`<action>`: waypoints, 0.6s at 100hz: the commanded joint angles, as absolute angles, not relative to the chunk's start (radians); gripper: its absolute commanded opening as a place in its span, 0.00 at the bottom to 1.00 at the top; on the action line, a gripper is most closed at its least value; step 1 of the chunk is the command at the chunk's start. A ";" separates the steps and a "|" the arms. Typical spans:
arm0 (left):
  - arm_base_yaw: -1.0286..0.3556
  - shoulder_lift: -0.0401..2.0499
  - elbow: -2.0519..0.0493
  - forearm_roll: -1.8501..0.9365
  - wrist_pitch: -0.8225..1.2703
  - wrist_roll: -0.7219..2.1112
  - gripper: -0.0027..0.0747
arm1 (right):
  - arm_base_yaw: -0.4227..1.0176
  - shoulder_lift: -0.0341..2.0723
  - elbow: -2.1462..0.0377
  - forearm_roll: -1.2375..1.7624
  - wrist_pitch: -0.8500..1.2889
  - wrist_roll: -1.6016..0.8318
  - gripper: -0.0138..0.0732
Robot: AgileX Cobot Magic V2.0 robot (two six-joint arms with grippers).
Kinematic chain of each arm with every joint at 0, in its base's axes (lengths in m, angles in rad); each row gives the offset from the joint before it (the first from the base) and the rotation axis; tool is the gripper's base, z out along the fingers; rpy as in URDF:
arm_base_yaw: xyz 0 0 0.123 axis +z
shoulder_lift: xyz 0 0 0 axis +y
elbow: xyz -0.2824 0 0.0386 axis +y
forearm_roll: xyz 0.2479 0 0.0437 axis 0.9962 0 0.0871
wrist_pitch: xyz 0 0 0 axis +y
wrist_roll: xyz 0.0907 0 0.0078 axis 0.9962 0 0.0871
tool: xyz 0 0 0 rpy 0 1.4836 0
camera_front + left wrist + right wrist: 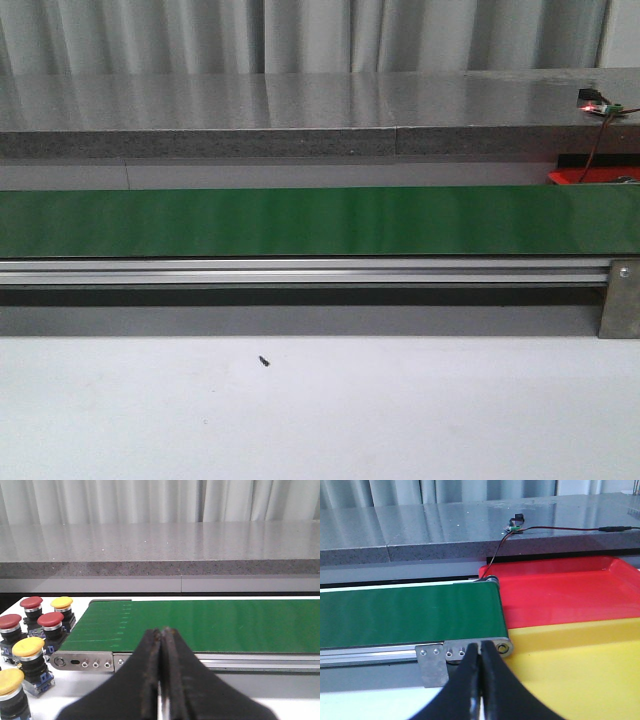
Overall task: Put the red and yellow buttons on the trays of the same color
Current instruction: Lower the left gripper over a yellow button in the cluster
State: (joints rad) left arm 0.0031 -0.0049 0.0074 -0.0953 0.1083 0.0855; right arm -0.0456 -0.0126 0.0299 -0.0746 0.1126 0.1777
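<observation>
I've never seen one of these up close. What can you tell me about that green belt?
The green belt is a long, flat, matte band running level across the table from left to right, carried on a silver metal rail. Its surface is bare. Red and yellow buttons stand off its left end; a red tray and a yellow tray sit at its right end.

green conveyor belt (300,221), grey ledge (300,110) — perhaps stone

From my left wrist camera I see the left gripper (161,680): two matte black fingers (142,680), broad at the base and tapering to narrow tips, their inner edges worn and scuffed. The right gripper (480,677) looks the same, black, smooth and wedge-shaped. Neither arm shows in my front camera.
</observation>
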 commanded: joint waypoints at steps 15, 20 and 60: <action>0.005 -0.039 0.048 -0.102 0.027 0.086 0.01 | -0.047 -0.029 0.011 -0.084 0.040 0.175 0.08; 0.005 -0.039 0.048 -0.100 0.013 0.086 0.01 | -0.047 -0.029 0.011 -0.084 0.040 0.175 0.08; 0.005 0.004 -0.094 -0.100 -0.022 0.086 0.01 | -0.047 -0.029 0.011 -0.084 0.040 0.175 0.08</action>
State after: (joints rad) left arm 0.0031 -0.0049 -0.0181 -0.0953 0.0147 0.0855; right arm -0.0456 -0.0126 0.0299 -0.0746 0.1126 0.1777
